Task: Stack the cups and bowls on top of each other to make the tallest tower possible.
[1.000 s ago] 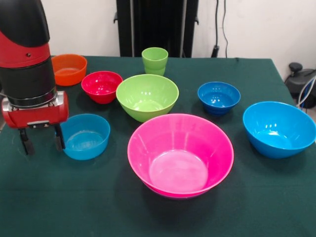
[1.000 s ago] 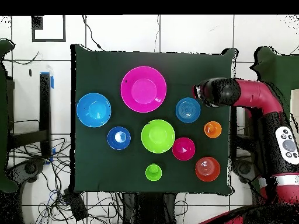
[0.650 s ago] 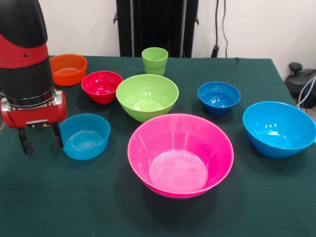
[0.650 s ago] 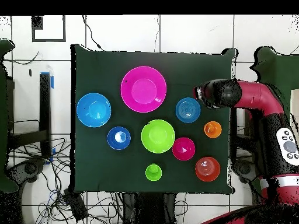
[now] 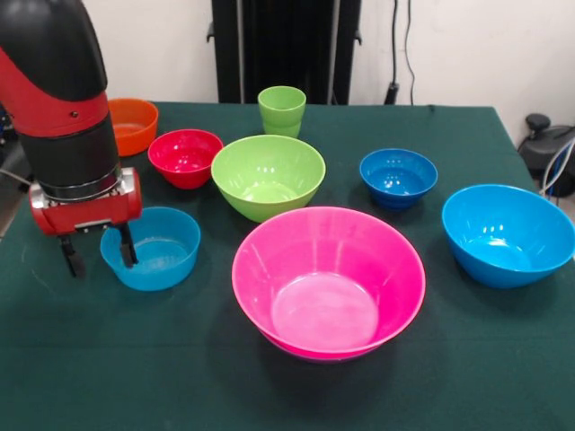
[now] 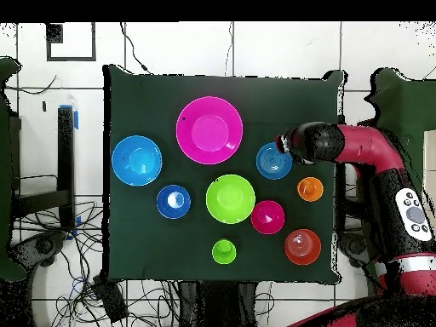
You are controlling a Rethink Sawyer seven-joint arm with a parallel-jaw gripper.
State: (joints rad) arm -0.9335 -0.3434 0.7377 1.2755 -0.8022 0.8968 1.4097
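Gripper (image 5: 99,257) fingers stand apart and straddle the rim of the small light-blue bowl (image 5: 154,247): one finger dips just inside the wall, the other hangs outside it over the cloth, with nothing clamped between them yet. That bowl looks like thin, glossy plastic, so I judge it light and stiff but slick; the rim wall under the fingers seems the best place to pinch, since the rounded outside would likely slip away. It is empty. Just beyond the gripper sit the red bowl (image 5: 185,157) and the orange bowl (image 5: 131,124), the orange one partly hidden behind the arm (image 5: 63,108); both look empty. A small orange cup (image 6: 310,188) shows only from overhead, close beside the arm and next to the light-blue bowl. Farther out from the gripper, across the light-blue bowl, is the lime-green bowl (image 5: 268,175), with the light-green cup (image 5: 282,109) behind it, upright. Nearer the camera than those, and also on the far side of the light-blue bowl from the gripper, lies the wide pink bowl (image 5: 328,280), the likely base; whether another bowl sits beneath it I cannot tell. Well away from the gripper are the dark-blue bowl (image 5: 398,176) and the large sky-blue bowl (image 5: 508,233). Every vessel I can see into holds nothing, and none is stacked on another on the green table (image 5: 467,377).
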